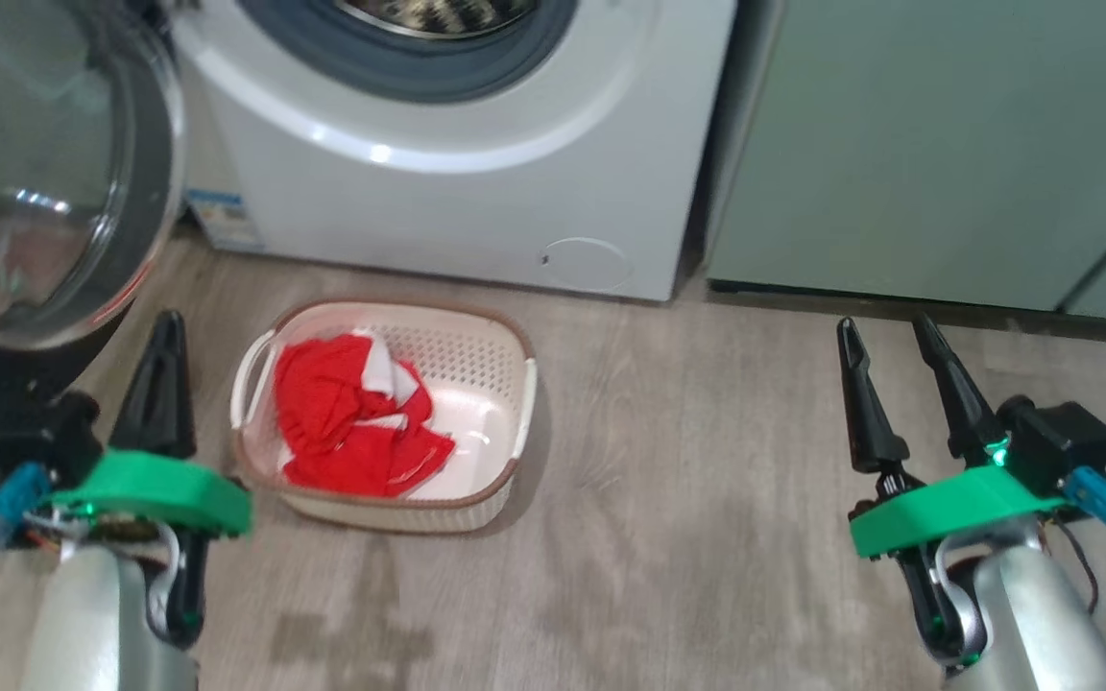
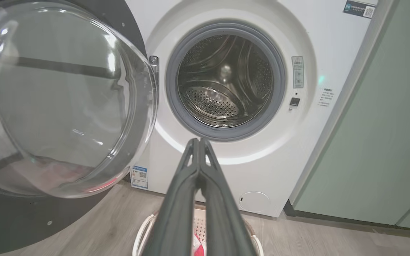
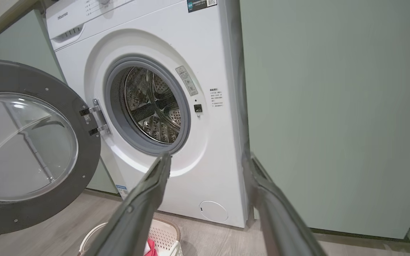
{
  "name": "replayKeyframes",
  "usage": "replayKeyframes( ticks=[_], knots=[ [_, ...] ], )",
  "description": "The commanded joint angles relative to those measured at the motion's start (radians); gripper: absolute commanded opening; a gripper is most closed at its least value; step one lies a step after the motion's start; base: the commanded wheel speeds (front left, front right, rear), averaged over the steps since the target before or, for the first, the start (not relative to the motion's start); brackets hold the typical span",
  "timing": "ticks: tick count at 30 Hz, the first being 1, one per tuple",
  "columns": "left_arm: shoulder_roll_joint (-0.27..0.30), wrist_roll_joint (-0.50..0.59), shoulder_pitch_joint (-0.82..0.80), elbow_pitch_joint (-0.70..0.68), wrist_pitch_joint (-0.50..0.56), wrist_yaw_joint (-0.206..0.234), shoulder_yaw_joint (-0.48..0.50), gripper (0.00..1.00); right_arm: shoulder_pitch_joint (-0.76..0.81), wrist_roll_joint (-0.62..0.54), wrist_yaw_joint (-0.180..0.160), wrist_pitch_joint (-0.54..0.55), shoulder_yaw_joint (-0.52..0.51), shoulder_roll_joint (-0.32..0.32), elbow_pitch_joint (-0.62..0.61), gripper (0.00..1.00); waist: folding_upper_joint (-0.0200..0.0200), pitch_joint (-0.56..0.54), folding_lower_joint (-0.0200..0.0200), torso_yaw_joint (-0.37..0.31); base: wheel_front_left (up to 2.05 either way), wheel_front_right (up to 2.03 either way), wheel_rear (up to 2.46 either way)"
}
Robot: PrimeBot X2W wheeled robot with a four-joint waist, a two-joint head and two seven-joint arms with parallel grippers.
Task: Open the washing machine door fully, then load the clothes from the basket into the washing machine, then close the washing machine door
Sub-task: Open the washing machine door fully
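The washing machine [image 1: 438, 202] [image 2: 269, 149] [image 3: 212, 149] stands ahead with its steel drum bare. Its door [image 1: 44, 173] [image 2: 62, 103] [image 3: 27, 149] hangs swung out to the left, glass bowl facing me. On the floor before the machine sits the cream basket [image 1: 505, 384] [image 2: 144, 231] [image 3: 162, 234], holding red clothes [image 1: 351, 417] [image 2: 198, 249] [image 3: 150, 248] with white patches. My left gripper [image 1: 167, 321] [image 2: 198, 141] is shut with nothing in it, just left of the basket. Far to the right of the basket, my right gripper [image 1: 884, 331] [image 3: 210, 160] stands open and empty.
Pale green cabinets [image 1: 947, 144] [image 3: 333, 106] flank the machine's right side. A small round white flap [image 1: 587, 262] sits low on the machine's front. Wood-look floor [image 1: 687, 480] spreads between basket and right gripper.
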Motion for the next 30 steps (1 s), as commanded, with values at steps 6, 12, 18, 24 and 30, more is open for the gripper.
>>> replayKeyframes(
  ticks=[6,12,18,24,30],
  knots=[
    [-0.012,-0.033,0.047,-0.112,-0.005,-0.001,0.000,0.00,0.008,-0.005,0.000,-0.009,0.006,0.011,-0.058,1.00,-0.0001,-0.033,0.0000,-0.081,0.00,0.00,0.00],
    [-0.029,-0.049,0.120,-0.170,-0.005,-0.001,-0.026,0.00,0.042,-0.010,0.000,-0.009,-0.013,0.017,-0.073,1.00,-0.0001,-0.034,0.0000,-0.125,0.00,0.00,0.00],
    [-0.032,-0.094,0.169,-0.191,-0.005,0.003,-0.077,0.00,0.065,0.001,0.000,-0.009,-0.030,0.023,-0.082,1.00,-0.0001,-0.029,0.0000,-0.144,0.00,0.00,0.00],
    [-0.032,-0.124,0.190,-0.208,-0.005,0.012,-0.116,0.49,0.070,-0.005,0.000,-0.009,-0.040,0.025,-0.087,1.00,-0.0001,-0.026,0.0000,-0.142,0.00,0.00,0.00],
    [-0.032,-0.141,0.191,-0.199,-0.005,0.008,-0.137,1.00,0.070,-0.008,0.000,-0.009,-0.037,0.026,-0.081,1.00,-0.0001,-0.027,0.0000,-0.128,0.00,0.00,0.00]
  ],
)
